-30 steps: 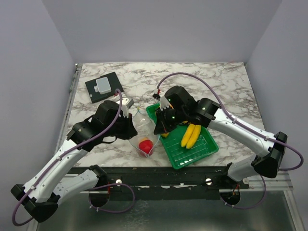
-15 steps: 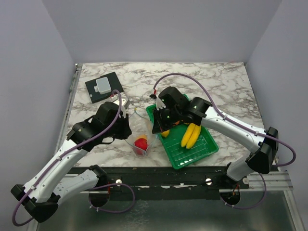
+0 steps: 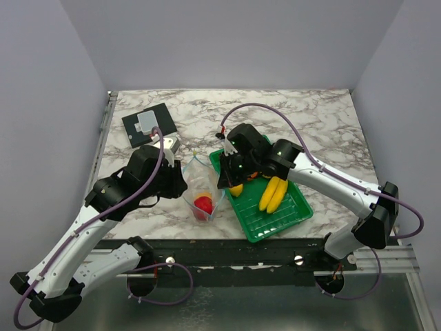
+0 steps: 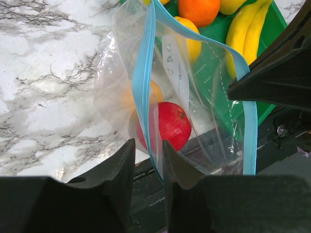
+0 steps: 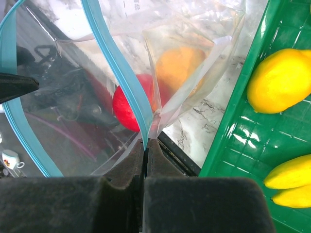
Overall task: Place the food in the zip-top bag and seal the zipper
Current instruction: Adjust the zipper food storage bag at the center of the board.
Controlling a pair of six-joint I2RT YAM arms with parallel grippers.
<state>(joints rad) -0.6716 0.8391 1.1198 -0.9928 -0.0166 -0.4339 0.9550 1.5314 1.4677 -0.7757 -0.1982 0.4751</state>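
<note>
The clear zip-top bag [image 3: 202, 183] hangs open between my two grippers, its light blue zipper [image 4: 144, 82] spread apart. Inside it are a red apple [image 4: 170, 125] and an orange-yellow piece [image 5: 177, 73]. My right gripper [image 5: 146, 145] is shut on the zipper strip at one end of the mouth. My left gripper [image 4: 148, 158] has its jaws a little apart, with the other side of the blue strip running between them against the right finger. The bananas [image 3: 273, 194], a round orange [image 4: 198, 9] and a yellow piece [image 5: 279, 80] lie in the green tray [image 3: 289, 217].
A black pad with a grey device [image 3: 146, 124] lies at the far left of the marble table, with a small silver object [image 3: 178, 145] near it. The bag hangs close to the table's front edge [image 3: 207, 231], beside the tray's left side.
My right gripper has moved left with the bag's edge, then held still. My left arm has shifted left and back a little. The apple in the bag has moved slightly left.
</note>
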